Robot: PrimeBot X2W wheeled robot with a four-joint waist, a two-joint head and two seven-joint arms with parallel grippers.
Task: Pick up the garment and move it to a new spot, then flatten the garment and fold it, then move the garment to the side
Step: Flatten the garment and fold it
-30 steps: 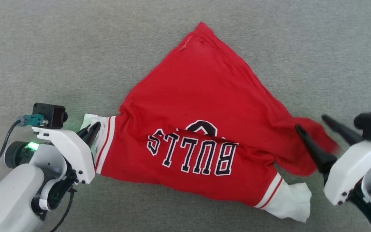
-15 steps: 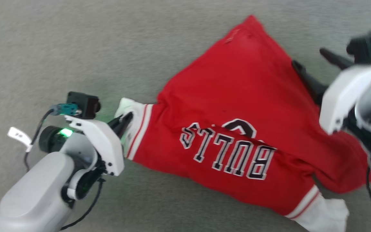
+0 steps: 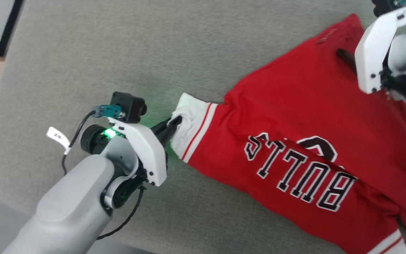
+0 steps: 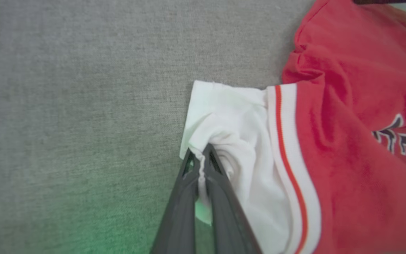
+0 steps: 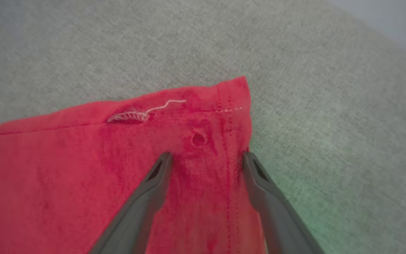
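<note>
A red sports jersey with white sleeves and black "BULLS" letters lay spread on the grey cloth-covered table. Its long side ran from the white sleeve left of the letters down to the striped sleeve at their right. Seen from the head, the letters were upside down, and one red corner pointed away past them. The left claw pinched the white sleeve tight. The right claw stood wide over that far corner, gripping nothing.

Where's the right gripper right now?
The right gripper is at the head view's upper right, open over the garment's far red corner; in the right wrist view its jaws stand wide over that hemmed corner.
</note>
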